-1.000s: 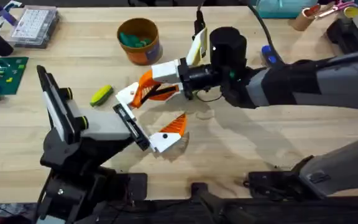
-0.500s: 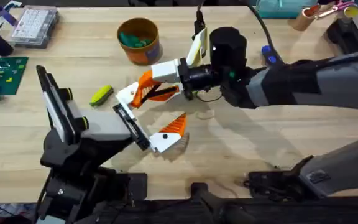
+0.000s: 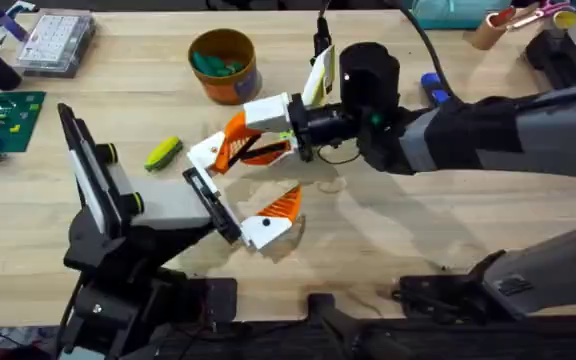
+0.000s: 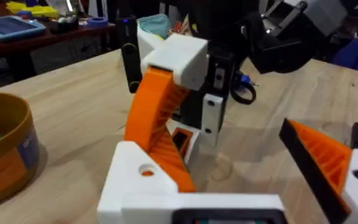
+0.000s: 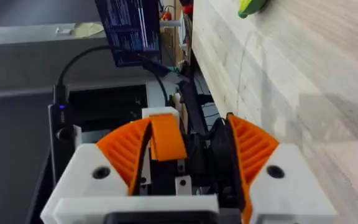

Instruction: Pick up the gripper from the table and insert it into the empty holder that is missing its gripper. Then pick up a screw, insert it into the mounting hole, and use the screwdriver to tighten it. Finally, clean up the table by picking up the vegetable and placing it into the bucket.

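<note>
Between the open jaws of the right tool (image 3: 251, 147), the gripper (image 3: 230, 140) sits with its white base in the holder (image 3: 212, 202) just below, while the left tool (image 3: 268, 218) is seen spread open beside it.

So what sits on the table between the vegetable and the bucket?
Nothing: in the overhead view the stretch of wooden table between the vegetable and the bucket is bare. The gripper lies off to the side.
</note>
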Robot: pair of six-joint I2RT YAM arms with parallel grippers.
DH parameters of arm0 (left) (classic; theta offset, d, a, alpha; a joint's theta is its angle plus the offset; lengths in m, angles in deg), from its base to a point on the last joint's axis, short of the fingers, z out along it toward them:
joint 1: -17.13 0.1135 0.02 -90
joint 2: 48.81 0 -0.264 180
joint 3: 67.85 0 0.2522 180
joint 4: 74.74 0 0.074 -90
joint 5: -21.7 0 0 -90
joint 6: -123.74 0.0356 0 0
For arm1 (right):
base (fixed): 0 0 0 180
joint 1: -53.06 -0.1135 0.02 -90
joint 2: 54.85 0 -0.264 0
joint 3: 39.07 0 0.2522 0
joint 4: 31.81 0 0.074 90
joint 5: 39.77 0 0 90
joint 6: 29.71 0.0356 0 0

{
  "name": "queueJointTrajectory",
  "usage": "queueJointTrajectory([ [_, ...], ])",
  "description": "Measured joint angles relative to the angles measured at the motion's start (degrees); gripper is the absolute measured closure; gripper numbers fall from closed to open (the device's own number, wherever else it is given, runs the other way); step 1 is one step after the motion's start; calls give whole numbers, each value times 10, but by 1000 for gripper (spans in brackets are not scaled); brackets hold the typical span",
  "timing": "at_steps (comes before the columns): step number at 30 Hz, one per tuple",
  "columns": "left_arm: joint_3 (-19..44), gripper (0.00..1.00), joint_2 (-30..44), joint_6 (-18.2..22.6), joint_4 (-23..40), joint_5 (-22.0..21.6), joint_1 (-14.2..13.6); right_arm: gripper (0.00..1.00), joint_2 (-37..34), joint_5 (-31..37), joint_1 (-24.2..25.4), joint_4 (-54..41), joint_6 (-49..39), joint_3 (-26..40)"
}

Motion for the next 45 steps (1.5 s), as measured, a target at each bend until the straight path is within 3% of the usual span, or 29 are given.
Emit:
queueJointTrajectory([
  [12, 0, 10, 0, 14, -9, 12, 0, 218, 17, -10, 3, -7, 0, -4],
  [15, 1, 10, 0, 16, -4, 23, -1, 80, 28, -14, 5, -4, 3, -5],
  [17, 1, 9, 0, 14, 2, 40, -8, 57, 38, -21, 4, 2, 2, -5],
  [31, 1, 9, 0, 12, 5, 65, -11, 37, 48, -70, 7, 4, 1, -5],
  [40, 1, 10, 0, 12, 5, 65, -11, 37, 48, -147, 53, 1, -7, -5],
  [45, 1, 10, 0, 12, 5, 65, -11, 6, 48, -171, 65, -65, -40, -4],
])
